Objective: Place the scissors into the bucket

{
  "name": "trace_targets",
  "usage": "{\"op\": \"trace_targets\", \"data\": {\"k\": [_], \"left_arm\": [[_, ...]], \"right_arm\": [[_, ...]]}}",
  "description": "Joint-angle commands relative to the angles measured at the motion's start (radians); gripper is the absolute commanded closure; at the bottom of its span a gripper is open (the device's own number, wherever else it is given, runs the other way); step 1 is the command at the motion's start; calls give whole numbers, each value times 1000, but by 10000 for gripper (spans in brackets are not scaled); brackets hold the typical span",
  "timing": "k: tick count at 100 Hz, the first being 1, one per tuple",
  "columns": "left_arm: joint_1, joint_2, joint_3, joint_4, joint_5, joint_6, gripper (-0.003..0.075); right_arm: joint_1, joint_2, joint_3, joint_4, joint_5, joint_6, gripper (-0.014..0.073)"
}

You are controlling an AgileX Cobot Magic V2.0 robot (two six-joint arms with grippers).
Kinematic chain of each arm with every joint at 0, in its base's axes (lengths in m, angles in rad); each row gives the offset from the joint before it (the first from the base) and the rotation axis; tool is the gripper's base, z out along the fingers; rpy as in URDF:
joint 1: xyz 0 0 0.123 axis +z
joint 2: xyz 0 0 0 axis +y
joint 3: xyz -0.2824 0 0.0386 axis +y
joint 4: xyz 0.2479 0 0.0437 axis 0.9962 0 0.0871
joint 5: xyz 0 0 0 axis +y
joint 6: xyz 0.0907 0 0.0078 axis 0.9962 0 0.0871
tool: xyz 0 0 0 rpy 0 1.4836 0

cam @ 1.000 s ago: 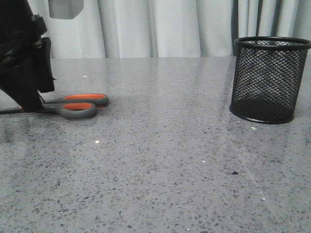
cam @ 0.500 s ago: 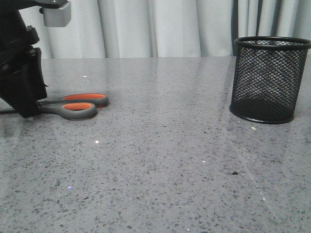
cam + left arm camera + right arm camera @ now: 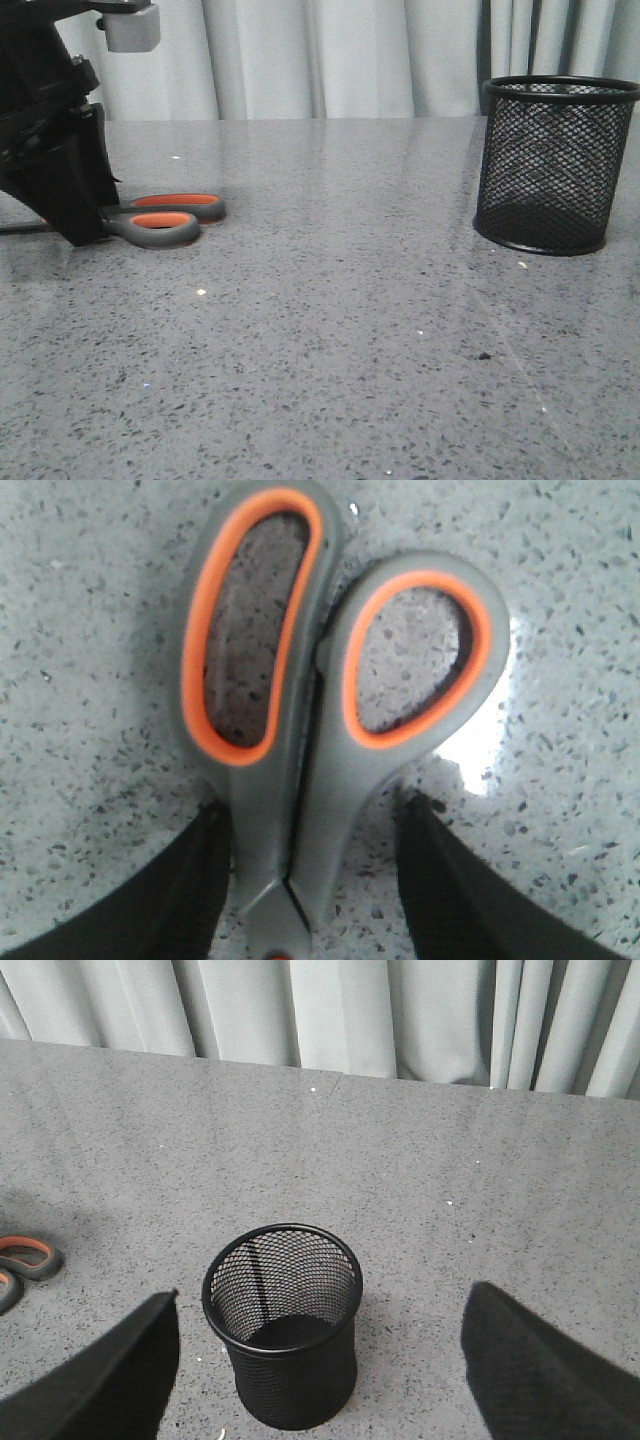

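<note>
The scissors (image 3: 165,218) lie flat on the grey table at the left, grey handles lined with orange pointing right, blades partly hidden behind my left gripper (image 3: 85,232). In the left wrist view the scissors (image 3: 300,780) are closed, and my left gripper (image 3: 312,815) is open, its black fingers (image 3: 190,880) on either side of the neck just below the loops, with a gap on one side. The black mesh bucket (image 3: 555,165) stands upright and empty at the right. My right gripper (image 3: 322,1295) is open and empty, back from the bucket (image 3: 285,1360).
The speckled grey table (image 3: 330,300) runs back to pale curtains (image 3: 320,55). The scissors' handles also show at the edge of the right wrist view (image 3: 25,1260). A few small crumbs lie on the table.
My left gripper shifted slightly left, then back right over the scissors' neck. The scissors and the bucket have barely moved.
</note>
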Motion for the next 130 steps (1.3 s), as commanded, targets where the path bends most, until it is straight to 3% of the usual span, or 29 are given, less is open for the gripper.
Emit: {"op": "trace_targets", "data": {"k": [1, 9, 28, 40, 67, 91, 105, 121, 130], "left_arm": [[0, -9, -16, -45, -10, 3, 369], [0, -8, -16, -46, -10, 3, 409], [0, -8, -16, -46, -1, -4, 617], [0, -11, -20, -47, 5, -11, 700], [0, -39, -105, -49, -6, -106, 710], [0, -114, -204, -97, -32, -108, 710], [-5, -173, -251, -168, -55, -108, 710], [-66, -254, -258, -194, -129, -90, 710], [-127, -296, -258, -194, -155, -45, 710]], "right_arm": [[-1, 10, -33, 2, -87, -7, 66], [-1, 10, -33, 2, -87, -7, 66], [-1, 10, -33, 5, -84, -7, 66], [-1, 10, -33, 5, -74, -7, 66], [-1, 10, -33, 21, -59, -7, 66], [-1, 10, -33, 94, -58, -9, 66], [25, 10, -33, 220, -89, -75, 66], [113, 13, -33, 564, -162, -314, 66], [166, 35, -35, 699, -217, -379, 66]]}}
